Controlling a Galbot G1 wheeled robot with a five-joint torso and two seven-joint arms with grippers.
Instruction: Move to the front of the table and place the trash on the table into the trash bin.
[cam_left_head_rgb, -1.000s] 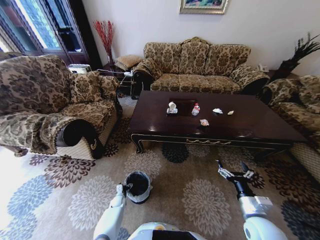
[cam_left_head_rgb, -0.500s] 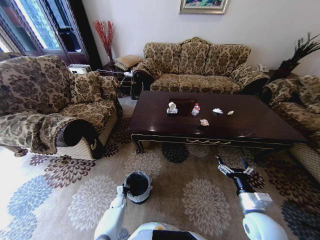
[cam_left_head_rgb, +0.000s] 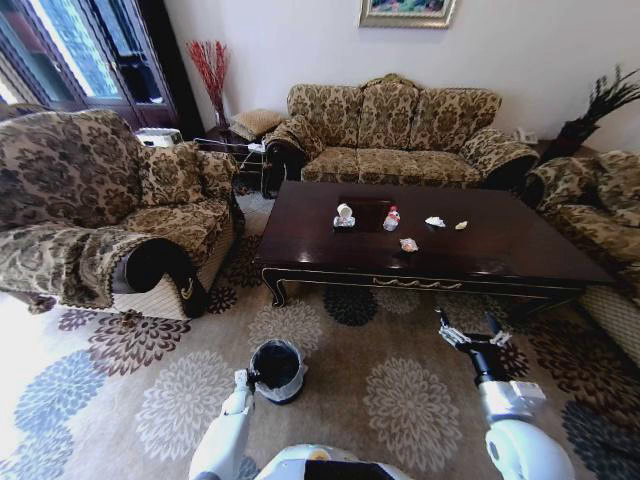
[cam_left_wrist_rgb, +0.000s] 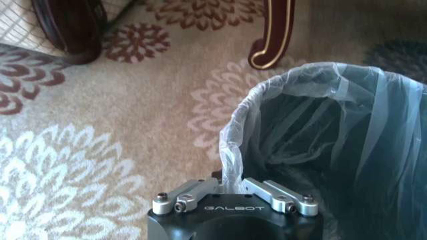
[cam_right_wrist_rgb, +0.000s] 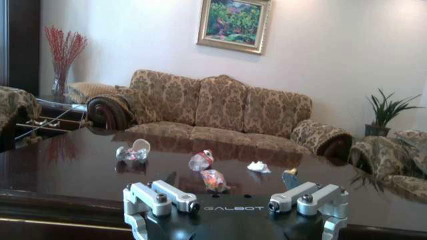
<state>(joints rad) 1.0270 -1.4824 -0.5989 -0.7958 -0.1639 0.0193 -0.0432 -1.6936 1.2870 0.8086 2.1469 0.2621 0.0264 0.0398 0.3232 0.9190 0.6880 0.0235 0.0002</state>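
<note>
White rounded forearms end in black wrists; the right gripper (cam_left_head_rgb: 470, 331) has silvery metal fingers (cam_right_wrist_rgb: 160, 196) with small screws, and each black gripper housing carries pale "GALBOT" lettering near those fingers

Glossy table (cam_left_head_rgb: 500, 250) — scattered trash (cam_left_head_rgb: 392, 218) on top

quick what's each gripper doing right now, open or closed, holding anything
Left gripper: shut on the plastic liner at the trash bin rim.
Right gripper: open, empty, raised in front of the table.
</note>
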